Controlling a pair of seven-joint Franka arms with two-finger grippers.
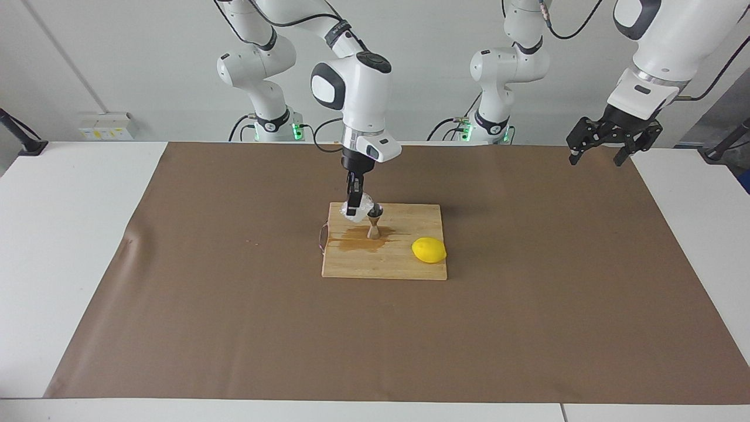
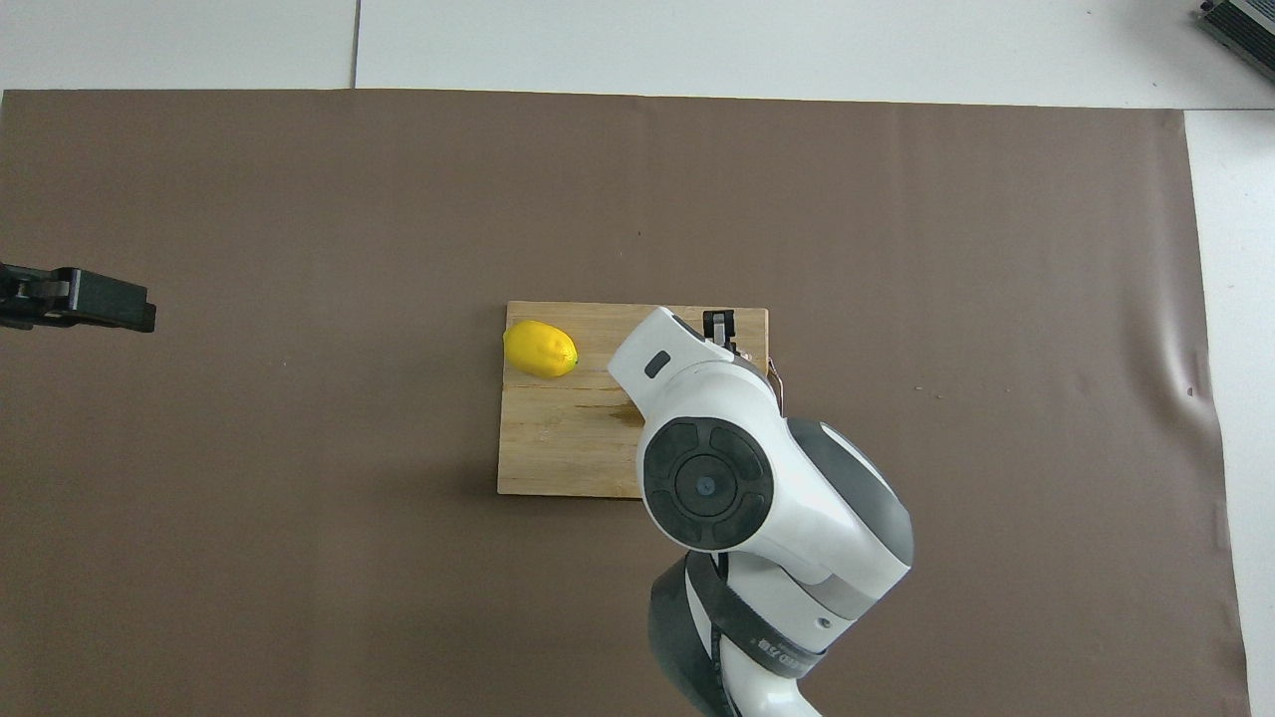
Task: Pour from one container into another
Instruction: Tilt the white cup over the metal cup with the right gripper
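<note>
My right gripper (image 1: 353, 210) is shut on the whitish translucent cup (image 1: 364, 205) and holds it tilted over the wooden board, its rim against the top of the steel jigger (image 1: 374, 225). The jigger stands upright on the board. A brown wet patch (image 1: 356, 240) spreads on the board beside the jigger's foot. In the overhead view the right arm covers both the cup and the jigger; only one finger (image 2: 718, 327) shows. My left gripper (image 1: 602, 153) is open and empty, raised over the mat's edge at the left arm's end, and also shows in the overhead view (image 2: 95, 301).
The wooden cutting board (image 1: 404, 266) lies mid-table on a brown mat (image 1: 527, 305); it also shows in the overhead view (image 2: 558, 448). A yellow lemon (image 1: 429, 250) sits on the board's corner toward the left arm's end, farther from the robots than the jigger, seen too from overhead (image 2: 540, 350).
</note>
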